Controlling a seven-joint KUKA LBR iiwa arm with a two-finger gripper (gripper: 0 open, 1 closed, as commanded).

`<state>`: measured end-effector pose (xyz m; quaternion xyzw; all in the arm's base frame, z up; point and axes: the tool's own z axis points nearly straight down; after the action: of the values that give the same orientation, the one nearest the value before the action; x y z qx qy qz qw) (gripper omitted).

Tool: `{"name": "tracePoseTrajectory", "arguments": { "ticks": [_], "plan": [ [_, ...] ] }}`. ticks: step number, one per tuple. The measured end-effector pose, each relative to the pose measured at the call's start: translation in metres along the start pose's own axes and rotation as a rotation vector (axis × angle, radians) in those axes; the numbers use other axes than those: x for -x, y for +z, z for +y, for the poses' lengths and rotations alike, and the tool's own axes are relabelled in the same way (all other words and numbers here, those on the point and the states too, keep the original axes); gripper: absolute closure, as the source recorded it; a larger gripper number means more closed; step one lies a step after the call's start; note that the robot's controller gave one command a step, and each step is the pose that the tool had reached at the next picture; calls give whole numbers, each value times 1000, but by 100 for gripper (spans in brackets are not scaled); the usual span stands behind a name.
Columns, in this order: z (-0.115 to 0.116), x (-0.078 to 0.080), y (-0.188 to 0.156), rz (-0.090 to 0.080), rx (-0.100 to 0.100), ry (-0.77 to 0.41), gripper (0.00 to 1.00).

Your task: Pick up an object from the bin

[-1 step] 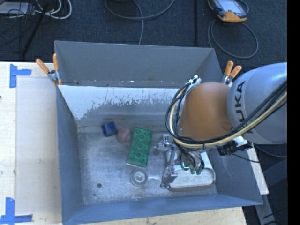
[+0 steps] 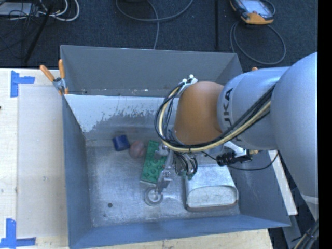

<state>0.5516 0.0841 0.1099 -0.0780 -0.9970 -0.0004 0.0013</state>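
Observation:
My gripper (image 2: pixel 176 167) hangs low in the middle of the bin, under the orange wrist cover. It is right beside the right edge of a green studded plate (image 2: pixel 152 163), which lies flat and tilted on the floor. A small round grey ring-like thing (image 2: pixel 153 196) lies just below the gripper's left side. To its right lies a pale grey rounded block (image 2: pixel 211 196). Whether the gripper touches the green plate I cannot tell.
A pinkish ball (image 2: pixel 137 149) and a small blue piece (image 2: pixel 121 142) lie left of the green plate, near the back slope. The arm and its cables cover the bin's right side. The left floor of the bin is bare metal.

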Motion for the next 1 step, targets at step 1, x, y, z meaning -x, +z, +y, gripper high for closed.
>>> {"name": "tracePoseTrajectory", "arguments": {
  "ticks": [1],
  "plan": [
    [-3, -4, 34, -22, 7, 158, 0]
  ]
}}
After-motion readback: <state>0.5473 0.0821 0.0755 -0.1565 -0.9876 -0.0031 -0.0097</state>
